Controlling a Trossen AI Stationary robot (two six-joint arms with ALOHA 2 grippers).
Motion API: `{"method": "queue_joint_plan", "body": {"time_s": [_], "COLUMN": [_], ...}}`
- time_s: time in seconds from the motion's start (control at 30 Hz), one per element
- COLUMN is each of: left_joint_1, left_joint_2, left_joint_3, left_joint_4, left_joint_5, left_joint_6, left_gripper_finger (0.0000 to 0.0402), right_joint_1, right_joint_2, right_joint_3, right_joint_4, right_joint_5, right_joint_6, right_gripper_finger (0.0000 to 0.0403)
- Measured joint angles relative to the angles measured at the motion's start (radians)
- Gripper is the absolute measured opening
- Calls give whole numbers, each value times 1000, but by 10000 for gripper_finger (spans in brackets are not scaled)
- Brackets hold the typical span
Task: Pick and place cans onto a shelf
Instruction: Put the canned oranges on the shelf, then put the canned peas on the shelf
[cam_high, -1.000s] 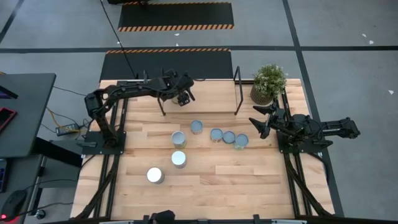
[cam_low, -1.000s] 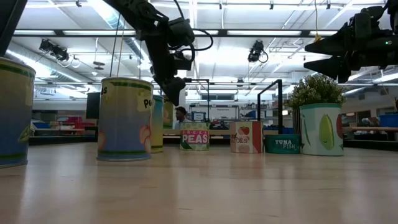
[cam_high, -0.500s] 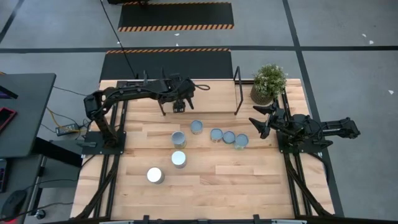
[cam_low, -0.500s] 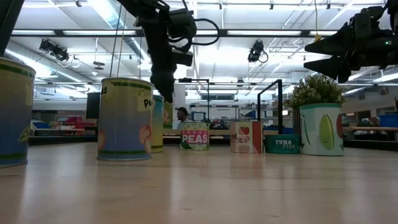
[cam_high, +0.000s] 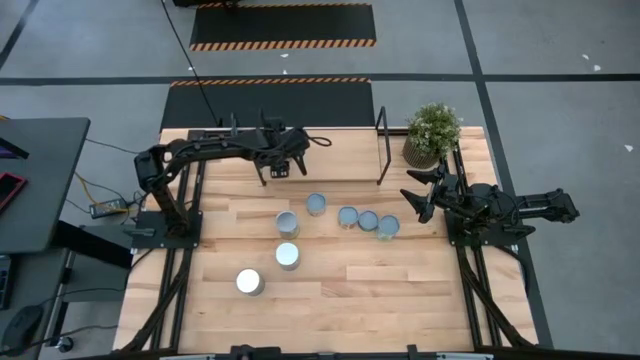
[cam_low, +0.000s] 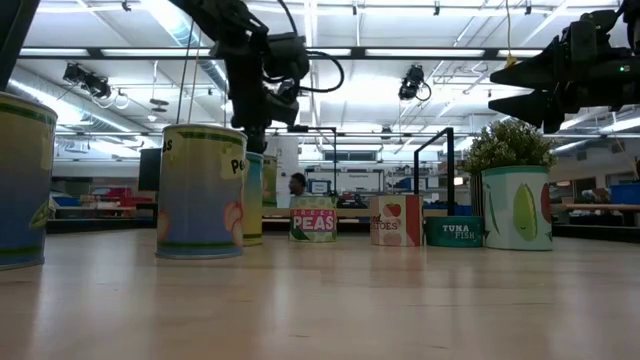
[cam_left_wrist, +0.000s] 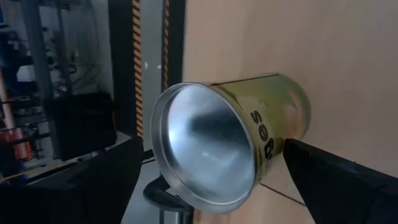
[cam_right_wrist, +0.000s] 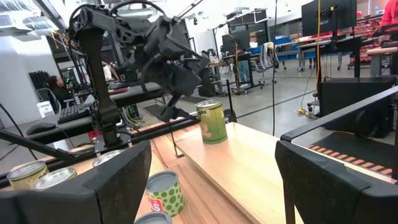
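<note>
My left gripper (cam_high: 279, 164) is open above the left end of the shelf (cam_high: 335, 162), a light-wood board between black posts at the table's far side. One olive-labelled can (cam_left_wrist: 249, 140) with a silver top stands upright on the board. It lies ahead of the spread fingers and apart from them, and it also shows in the right wrist view (cam_right_wrist: 211, 121). In the high view the arm hides it. Several cans stand on the table, among them three (cam_high: 316, 204) (cam_high: 287, 256) (cam_high: 368, 220). My right gripper (cam_high: 415, 196) is open and empty, above the table's right side.
A potted plant (cam_high: 432, 133) stands at the far right corner, beside the shelf's right post (cam_high: 380, 148). A lone can (cam_high: 249, 282) stands nearer the front left. In the low view labelled cans (cam_low: 200, 190) (cam_low: 313, 220) line the table. A person (cam_low: 297, 186) shows in the room behind.
My left gripper has drawn back along the shelf toward the table's left edge.
</note>
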Motion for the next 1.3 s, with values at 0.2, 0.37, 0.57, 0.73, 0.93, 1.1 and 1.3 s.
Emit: {"method": "queue_joint_plan", "body": {"time_s": [0.2,0.37,0.57,0.73,0.93,1.1,1.3], "left_joint_1": [27,53,63,52,30,50,81], "left_joint_2": [0,0,0,0,-8,-11,-12], "left_joint_3": [-11,-11,-11,-11,-11,-11,-11], "left_joint_4": [70,93,93,89,60,80,88], "left_joint_5": [-3,-3,-3,-3,34,9,48], "left_joint_6": [18,18,13,4,18,42,16], "left_gripper_finger": [393,393,393,393,393,392,388], "right_joint_1": [0,0,0,0,0,0,0], "right_joint_2": [0,0,0,0,0,0,0], "right_joint_3": [0,0,0,0,0,0,0], "right_joint_4": [0,0,0,0,0,0,0], "right_joint_5": [0,0,0,0,0,0,0], "right_joint_6": [0,0,0,0,0,0,0], "right_gripper_finger": [349,349,349,349,349,349,349]}}
